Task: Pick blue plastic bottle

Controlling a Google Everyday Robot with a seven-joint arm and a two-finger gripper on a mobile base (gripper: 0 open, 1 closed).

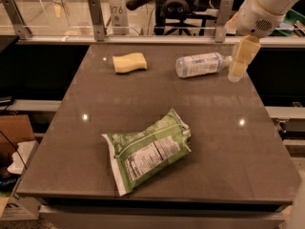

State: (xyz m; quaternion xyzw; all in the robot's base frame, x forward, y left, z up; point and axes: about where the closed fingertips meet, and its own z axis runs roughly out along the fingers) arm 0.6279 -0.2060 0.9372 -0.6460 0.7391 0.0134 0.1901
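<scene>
The blue plastic bottle (pixel 200 64) lies on its side at the far right of the dark table (pixel 95 142), its white cap pointing right. It is clear with a pale blue-and-white label. My gripper (pixel 239 62) hangs from the white arm at the upper right. It is just right of the bottle's cap end and very close to it, near the table's right edge. It holds nothing.
A yellow sponge (pixel 129 62) lies at the far left-centre of the table. A green bag (pixel 147 150) lies flat at the near centre. A glass rail with metal posts (pixel 96 17) runs behind the table's far edge.
</scene>
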